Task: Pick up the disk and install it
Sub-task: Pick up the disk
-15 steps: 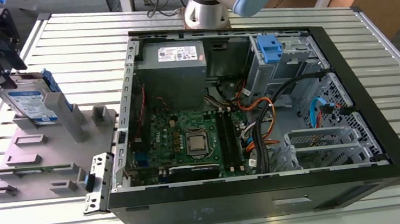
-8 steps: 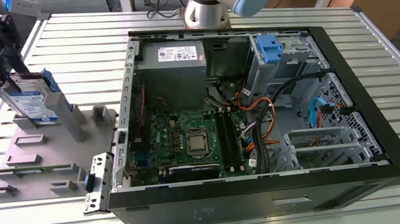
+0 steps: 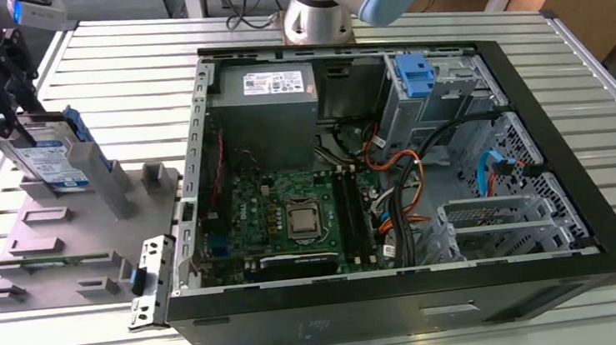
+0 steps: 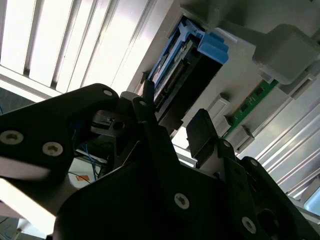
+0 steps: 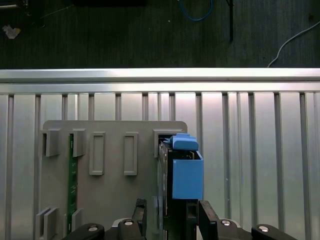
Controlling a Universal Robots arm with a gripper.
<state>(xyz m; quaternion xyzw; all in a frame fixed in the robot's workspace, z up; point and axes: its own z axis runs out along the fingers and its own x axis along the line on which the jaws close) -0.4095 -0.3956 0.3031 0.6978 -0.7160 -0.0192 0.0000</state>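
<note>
Disk (image 3: 53, 161) stands upright on its edge in a slot at one corner of the grey holder tray (image 3: 69, 243). This corner lies towards the edge of the slatted tabletop (image 3: 109, 64), and the tray sits at the exterior view's left of the open computer case (image 3: 578, 199). The first wrist view shows the disk (image 5: 187, 172) edge-on with its blue bracket uppermost. The gripper (image 3: 17, 135) is lowered over it, and in both wrist views its jaws are parted with one finger (image 5: 141, 215) on each side of the disk (image 4: 172, 65). A narrow gap shows beside that finger, so nothing is clamped. A green memory stick (image 5: 72, 170) lies in another slot of the tray.
</note>
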